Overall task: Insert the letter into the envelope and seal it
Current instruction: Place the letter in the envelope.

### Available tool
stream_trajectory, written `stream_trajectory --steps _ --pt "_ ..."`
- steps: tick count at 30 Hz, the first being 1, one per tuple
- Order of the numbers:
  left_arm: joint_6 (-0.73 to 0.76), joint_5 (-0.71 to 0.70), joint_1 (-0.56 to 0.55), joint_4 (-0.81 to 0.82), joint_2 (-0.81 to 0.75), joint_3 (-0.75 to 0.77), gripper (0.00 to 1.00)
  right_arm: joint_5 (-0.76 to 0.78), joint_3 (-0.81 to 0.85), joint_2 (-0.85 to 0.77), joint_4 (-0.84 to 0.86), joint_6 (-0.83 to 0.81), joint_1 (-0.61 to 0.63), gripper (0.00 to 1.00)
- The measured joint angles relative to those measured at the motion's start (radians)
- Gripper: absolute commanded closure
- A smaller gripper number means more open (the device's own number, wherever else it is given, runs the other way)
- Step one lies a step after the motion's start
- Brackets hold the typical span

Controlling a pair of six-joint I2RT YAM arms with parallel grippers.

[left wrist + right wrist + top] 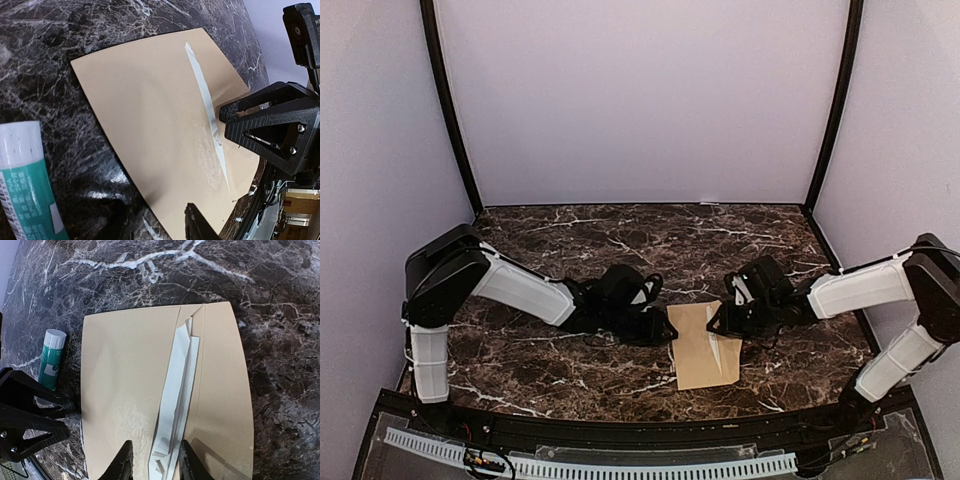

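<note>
The right claw (155, 447) hovers part-open over one end of the envelope (125, 390), its jaws straddling a white strip of the letter (177, 390) and apparently not pinching it. The left claw (67, 418), jaws also parted and empty, stands just beside the envelope's left edge. The tan envelope lies flat on the dark marble table (280, 365), close to the near edge and right of centre, between the two claws. Most of the letter sits inside; only a long creased strip shows along the flap's seam. A green glue stick (51, 360) lies to the left, by the left claw. Insertion looks nearly done, sealing not yet begun. The next move likely calls for tucking the strip fully under, one claw pinning the envelope, before the flap is glued down.
</note>
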Motion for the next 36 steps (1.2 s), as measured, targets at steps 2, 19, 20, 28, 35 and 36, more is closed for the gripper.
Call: stream_trajectory --steps 2,19,20,28,35,36 --pt "0.005 0.0 0.002 -0.003 0.009 0.011 0.69 0.002 0.01 0.013 -0.001 -0.002 0.0 0.73" --pt "0.023 0.03 0.014 0.004 0.055 0.048 0.86 -0.018 0.032 0.071 0.024 -0.018 -0.007 0.84" --pt "0.023 0.034 0.015 0.004 0.056 0.049 0.86 -0.019 0.032 0.072 0.025 -0.018 -0.008 0.84" --pt "0.023 0.046 0.019 0.004 0.06 0.052 0.87 -0.023 0.032 0.074 0.027 -0.019 -0.011 0.84" --pt "0.056 0.015 0.019 -0.031 0.053 0.071 0.74 -0.035 0.034 0.049 0.007 -0.023 -0.011 0.76" --pt "0.068 0.002 0.019 -0.042 0.045 0.071 0.67 -0.04 0.035 0.034 -0.005 -0.026 -0.009 0.73"
